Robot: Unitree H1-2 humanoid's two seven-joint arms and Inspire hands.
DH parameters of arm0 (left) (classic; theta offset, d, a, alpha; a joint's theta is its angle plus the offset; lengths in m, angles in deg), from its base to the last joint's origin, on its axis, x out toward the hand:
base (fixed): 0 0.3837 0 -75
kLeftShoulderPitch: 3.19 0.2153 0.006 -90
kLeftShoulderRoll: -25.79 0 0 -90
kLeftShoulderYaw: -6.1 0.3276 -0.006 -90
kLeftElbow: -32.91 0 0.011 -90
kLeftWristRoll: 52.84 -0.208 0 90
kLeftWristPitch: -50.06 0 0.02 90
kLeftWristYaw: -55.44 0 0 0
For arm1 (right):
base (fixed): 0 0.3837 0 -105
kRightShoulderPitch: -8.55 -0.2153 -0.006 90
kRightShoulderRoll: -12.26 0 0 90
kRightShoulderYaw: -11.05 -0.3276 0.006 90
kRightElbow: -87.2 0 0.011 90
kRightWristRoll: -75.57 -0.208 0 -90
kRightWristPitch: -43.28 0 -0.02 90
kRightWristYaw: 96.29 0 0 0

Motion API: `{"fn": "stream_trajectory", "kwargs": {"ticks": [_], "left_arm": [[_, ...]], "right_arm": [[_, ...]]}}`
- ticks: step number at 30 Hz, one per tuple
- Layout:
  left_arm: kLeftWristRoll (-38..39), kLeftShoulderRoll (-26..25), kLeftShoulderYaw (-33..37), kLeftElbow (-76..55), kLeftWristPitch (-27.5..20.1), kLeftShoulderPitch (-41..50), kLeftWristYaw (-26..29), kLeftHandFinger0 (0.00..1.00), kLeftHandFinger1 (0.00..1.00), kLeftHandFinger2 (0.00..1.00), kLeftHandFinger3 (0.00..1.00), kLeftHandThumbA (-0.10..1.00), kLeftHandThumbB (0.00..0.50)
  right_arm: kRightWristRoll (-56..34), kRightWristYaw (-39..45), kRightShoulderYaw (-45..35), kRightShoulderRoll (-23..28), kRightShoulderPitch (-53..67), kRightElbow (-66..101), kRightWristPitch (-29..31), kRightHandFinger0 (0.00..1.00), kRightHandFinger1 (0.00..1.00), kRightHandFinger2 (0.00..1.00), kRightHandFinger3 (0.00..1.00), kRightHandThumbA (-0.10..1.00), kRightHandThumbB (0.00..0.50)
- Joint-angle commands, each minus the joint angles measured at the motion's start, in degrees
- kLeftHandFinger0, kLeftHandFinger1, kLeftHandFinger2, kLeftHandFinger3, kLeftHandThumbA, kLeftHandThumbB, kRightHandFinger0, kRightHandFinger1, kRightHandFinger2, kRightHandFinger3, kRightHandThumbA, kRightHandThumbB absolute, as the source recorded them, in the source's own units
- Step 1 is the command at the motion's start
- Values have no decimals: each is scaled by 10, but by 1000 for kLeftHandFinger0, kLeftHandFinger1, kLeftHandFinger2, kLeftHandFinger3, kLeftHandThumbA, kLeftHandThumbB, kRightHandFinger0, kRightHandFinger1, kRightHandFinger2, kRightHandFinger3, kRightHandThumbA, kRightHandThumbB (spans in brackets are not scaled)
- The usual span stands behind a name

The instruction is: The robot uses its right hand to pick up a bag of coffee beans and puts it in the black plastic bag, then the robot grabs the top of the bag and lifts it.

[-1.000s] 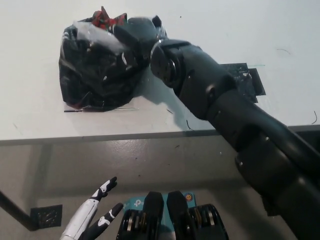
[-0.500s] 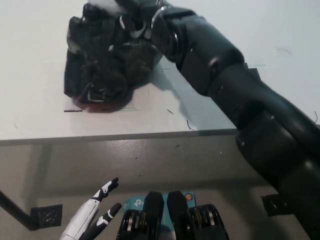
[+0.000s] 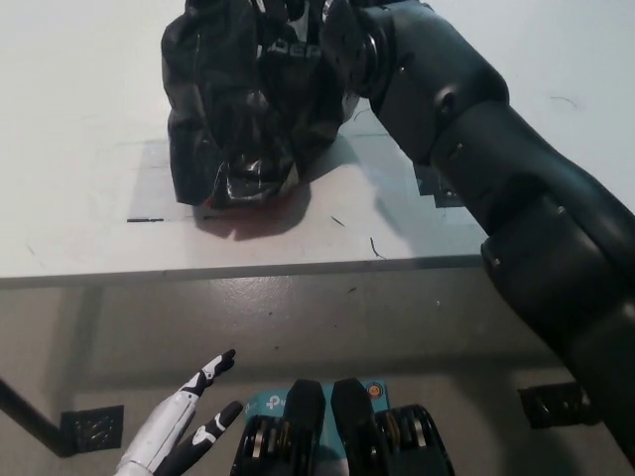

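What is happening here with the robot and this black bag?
The black right robot hand grips the top of the black plastic bag and holds it up over the white table; the bag hangs down with a shadow under it. The coffee beans cannot be seen, so they are probably inside. The white left robot hand rests low, below the table edge, fingers apart.

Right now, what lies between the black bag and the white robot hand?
In the head view: bare white table, its front edge, then floor. Nothing else lies between black bag and white robot hand.
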Motion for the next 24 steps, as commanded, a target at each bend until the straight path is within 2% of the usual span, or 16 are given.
{"fn": "stream_trajectory", "kwargs": {"ticks": [1,3,6,8,12,21,24], "left_arm": [[-5,-15,6,-9,-18,-8,-8,1000,1000,1000,1000,1000,92],[-6,-16,7,-3,-25,-10,-6,1000,1000,1000,1000,1000,98],[-8,-18,9,-1,-27,-10,-5,1000,1000,1000,1000,1000,103],[-7,-18,9,-5,-22,-8,-8,1000,1000,1000,1000,1000,107],[-8,-19,12,-1,-29,-8,-6,1000,1000,1000,1000,1000,98],[-3,-18,16,2,-29,-5,-7,1000,1000,1000,1000,1000,109],[-5,-20,17,0,-28,-4,-7,1000,1000,1000,1000,1000,96]], "right_arm": [[-2,-40,-12,23,-75,6,22,0,265,697,677,-100,248],[-3,-36,-14,26,-79,7,21,0,256,694,676,-100,247],[-4,-38,-18,32,-87,11,26,0,260,699,686,-100,204],[-9,-49,-26,38,-97,11,36,0,293,705,775,-100,186],[-10,-69,-36,44,-115,16,43,0,290,709,790,-100,159],[-12,-78,-52,43,-153,18,43,0,285,698,834,-100,151],[-10,-82,-55,43,-162,21,42,0,284,702,840,-100,153]]}}
